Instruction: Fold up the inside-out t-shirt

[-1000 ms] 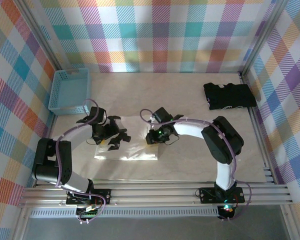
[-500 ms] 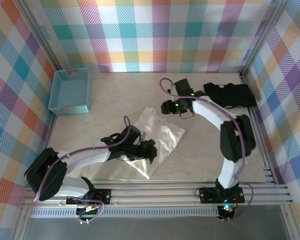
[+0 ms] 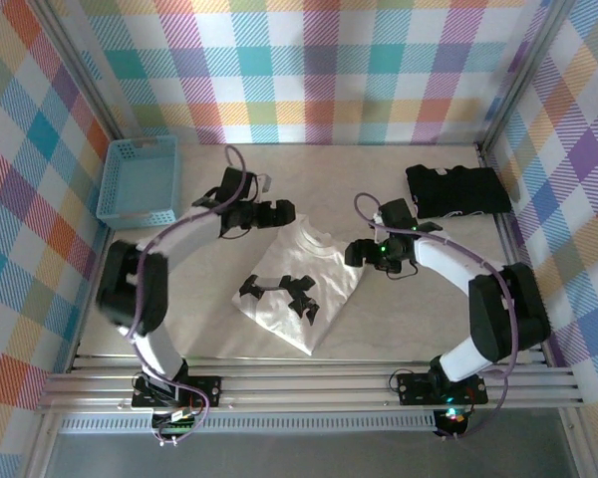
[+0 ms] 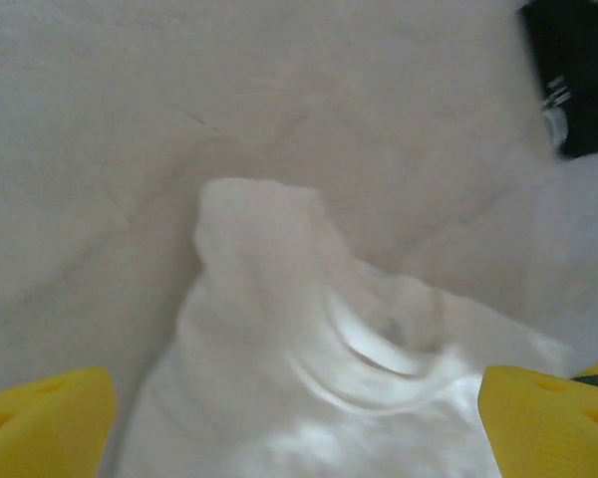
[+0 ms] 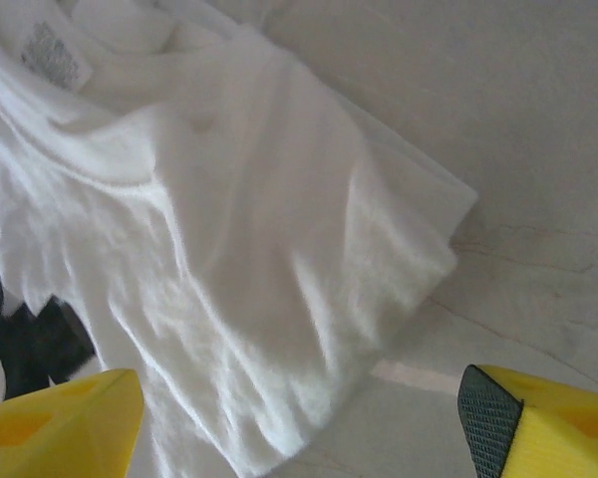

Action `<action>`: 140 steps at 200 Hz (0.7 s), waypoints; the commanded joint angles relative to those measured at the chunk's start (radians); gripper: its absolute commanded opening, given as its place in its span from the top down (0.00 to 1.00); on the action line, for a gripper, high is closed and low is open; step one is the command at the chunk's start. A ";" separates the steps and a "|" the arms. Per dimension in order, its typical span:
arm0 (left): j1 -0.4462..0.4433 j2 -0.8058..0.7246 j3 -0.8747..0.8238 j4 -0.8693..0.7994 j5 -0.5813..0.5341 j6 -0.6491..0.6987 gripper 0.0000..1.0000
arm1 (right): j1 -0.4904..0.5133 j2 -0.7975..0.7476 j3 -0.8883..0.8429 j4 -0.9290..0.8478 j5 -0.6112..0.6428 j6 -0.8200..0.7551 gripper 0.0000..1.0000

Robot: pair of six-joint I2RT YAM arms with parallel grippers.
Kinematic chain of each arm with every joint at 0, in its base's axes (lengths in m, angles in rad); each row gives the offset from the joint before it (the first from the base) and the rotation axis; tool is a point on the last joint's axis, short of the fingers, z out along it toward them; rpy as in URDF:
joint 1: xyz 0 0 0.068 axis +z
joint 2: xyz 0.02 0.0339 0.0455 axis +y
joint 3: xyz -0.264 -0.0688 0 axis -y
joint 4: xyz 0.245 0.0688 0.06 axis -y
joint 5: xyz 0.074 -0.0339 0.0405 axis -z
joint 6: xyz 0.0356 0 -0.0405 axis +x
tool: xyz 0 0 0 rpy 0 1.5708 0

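The inside-out t-shirt (image 3: 301,282) lies rumpled at mid-table, white, with black print marks (image 3: 279,291) showing on it. My left gripper (image 3: 282,212) hovers at the shirt's far end near the collar. In the left wrist view this gripper (image 4: 299,423) is open, its yellow fingertips (image 4: 50,418) wide apart over the neckline (image 4: 379,344). My right gripper (image 3: 356,252) is at the shirt's right edge. In the right wrist view it (image 5: 299,423) is open above a sleeve corner (image 5: 399,239); a grey neck tag (image 5: 50,55) shows at the upper left.
A black folded garment (image 3: 456,189) lies at the back right, also seen in the left wrist view (image 4: 578,70). A blue basket (image 3: 140,179) stands at the back left. Plaid walls close three sides. Bare tabletop (image 3: 429,319) lies right of the shirt.
The shirt went from a crumpled bunch near mid-table to a looser spread at the centre. Both grippers moved to its far and right edges, and the right one opened.
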 commanded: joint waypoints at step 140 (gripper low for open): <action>0.001 0.570 0.570 -0.457 0.443 0.334 0.30 | -0.009 0.214 -0.003 0.280 -0.091 0.167 0.27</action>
